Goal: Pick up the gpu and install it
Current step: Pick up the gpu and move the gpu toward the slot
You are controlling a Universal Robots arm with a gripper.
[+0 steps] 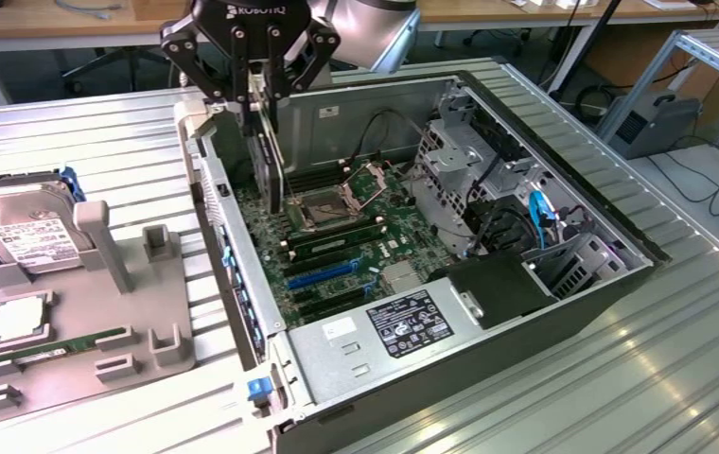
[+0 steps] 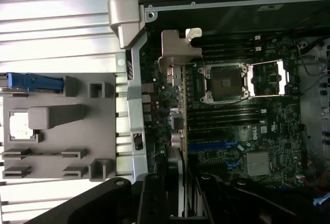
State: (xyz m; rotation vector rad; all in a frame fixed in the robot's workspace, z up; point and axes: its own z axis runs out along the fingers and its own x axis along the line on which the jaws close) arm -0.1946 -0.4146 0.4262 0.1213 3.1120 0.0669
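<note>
Exterior view: the ribbed bench (image 1: 82, 132) carries the open case (image 1: 587, 284), and the socket (image 1: 334, 203) on its board is my landmark. Well apart from the socket, outside the case toward the exterior view's left, a grey tray (image 1: 120, 312) holds the drive (image 1: 26, 236) and RAM stick (image 1: 50, 348).

The gpu (image 1: 269, 151) is pinched between the fingers of my gripper (image 1: 258, 95). It is held level, with its long axis running from the exterior view's near side to its far side. Its near end is just beside the socket, on the exterior view's left. The blue slots (image 1: 322, 274) lie on the socket's other flank, toward the labelled power supply (image 1: 397, 326). I judge the card is not yet over them or seated.

The wrist view adds what the exterior view hides. From my gripper (image 2: 180, 195) the gpu (image 2: 180, 121) runs edge-on, a thin line. Its silvery bracket (image 2: 178, 46) is at the far end, between the case's rear wall and the socket (image 2: 227, 82). The blue slots (image 2: 214, 145) are bare.
</note>
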